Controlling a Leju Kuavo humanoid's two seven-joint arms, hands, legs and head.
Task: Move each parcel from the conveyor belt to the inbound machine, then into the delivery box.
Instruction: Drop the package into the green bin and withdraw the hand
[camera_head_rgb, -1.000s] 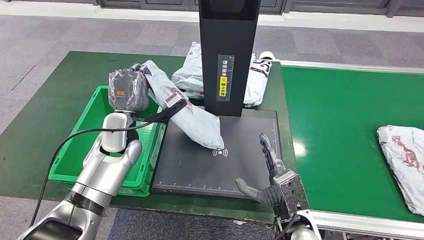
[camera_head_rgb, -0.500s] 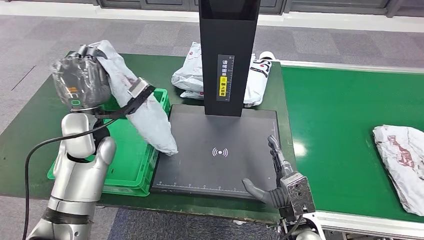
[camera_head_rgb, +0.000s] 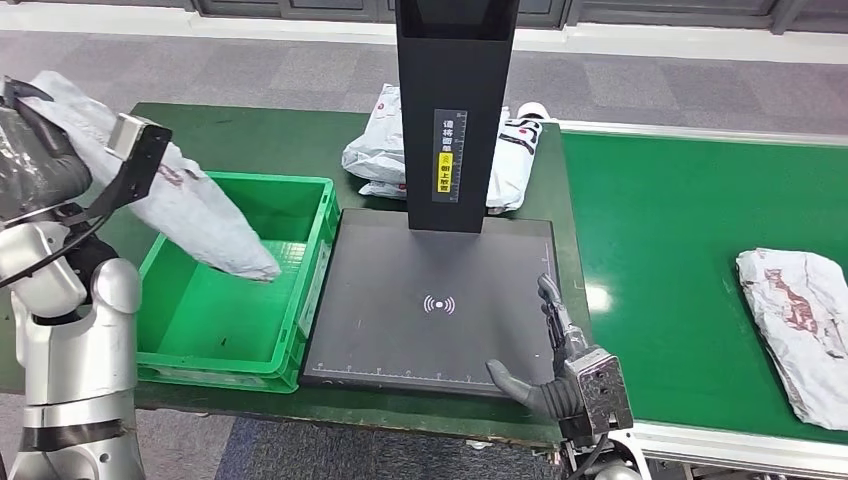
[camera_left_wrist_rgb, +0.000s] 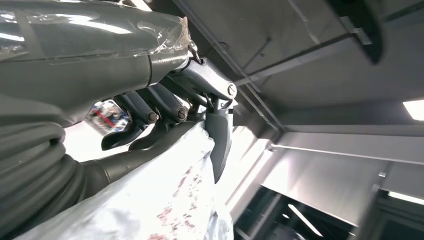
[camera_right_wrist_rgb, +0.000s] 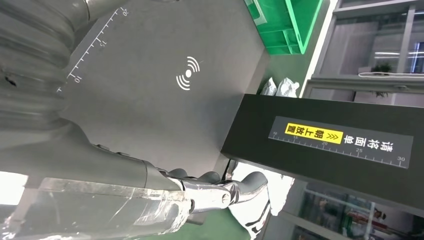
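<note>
right hand (camera_head_rgb: 545, 350): nearest us, low at the front edge of the pad (camera_head_rgb: 440, 300); we see its fingers spread with nothing in them. Its wrist is cut off by the picture's lower edge.
pad: the dark scanning plate of the inbound machine, bare, with a white signal mark (camera_head_rgb: 439, 304) at its middle.
bin (camera_head_rgb: 300, 300): the green delivery box, just beside the pad on the robot's left, standing on the counter (camera_head_rgb: 250, 125).
left hand (camera_head_rgb: 30, 160): raised high at the far left, wrapped in clear film and partly cut off by the picture's edge. In the left wrist view its fingers (camera_left_wrist_rgb: 150, 112) curl round the top of the bag (camera_head_rgb: 190, 205), so we read it as gripping the bag.
bag: a grey parcel hanging slantwise from the left hand, its lower end over the bin's right part; we cannot tell whether it touches the bin floor.
belt parcel (camera_head_rgb: 800, 320): lies on the green conveyor at the far right, its edge cut off.
column (camera_head_rgb: 455, 110): the machine's black post, top cut off, hiding part of the parcels (camera_head_rgb: 380, 150) piled behind it.
</note>
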